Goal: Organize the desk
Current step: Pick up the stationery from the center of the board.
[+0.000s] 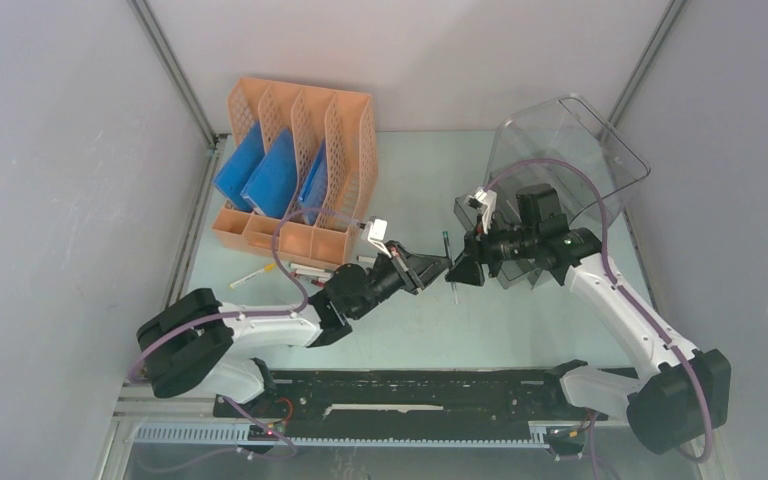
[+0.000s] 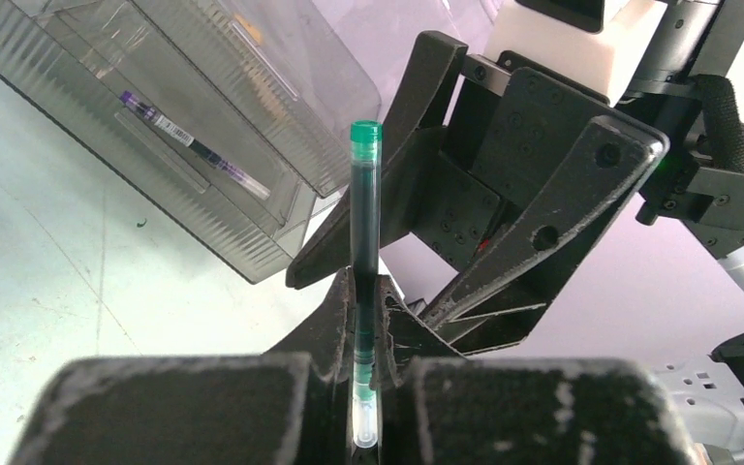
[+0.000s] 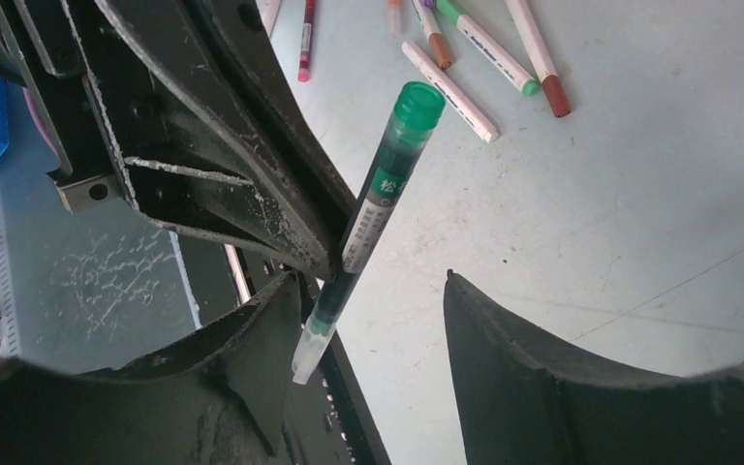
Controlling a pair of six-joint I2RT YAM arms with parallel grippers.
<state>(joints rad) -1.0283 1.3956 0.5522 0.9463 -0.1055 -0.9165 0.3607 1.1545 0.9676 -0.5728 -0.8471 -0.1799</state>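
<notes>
— Nearest the arm bases, what is there?
— A long black strip running between them, then the desk (image 1: 430,335), pale green. A bit further out, the claws meet above its middle. The left gripper (image 2: 366,291) is clamped on a green pen (image 2: 365,208), low on the barrel, cap up. The right gripper (image 3: 373,310) is spread wide, a finger on either side of the pen. I cannot see it touching anything.
— A hand-over, by the look. What could spoil it?
— The pen sits hard by one right finger, not centred. Closing from there could push it askew in the left's grip. If the left lets go before the right bites, the pen drops to the desk and may roll. The claws are also very close, so a small advance could knock fingers together.
— Which view shows the off-centre?
— Only the right wrist. It also shows loose markers (image 3: 489,53) lying on the desk beyond, which the left wrist misses. The left wrist shows instead a clear drawer box (image 2: 77,58) behind the claws, with a purple pen (image 2: 194,145) in one drawer.
— And the top view?
— It shows the green pen as a mere sliver. But it alone shows the orange rack (image 1: 350,150) at the far left, with blue folders (image 1: 270,180) in it.
</notes>
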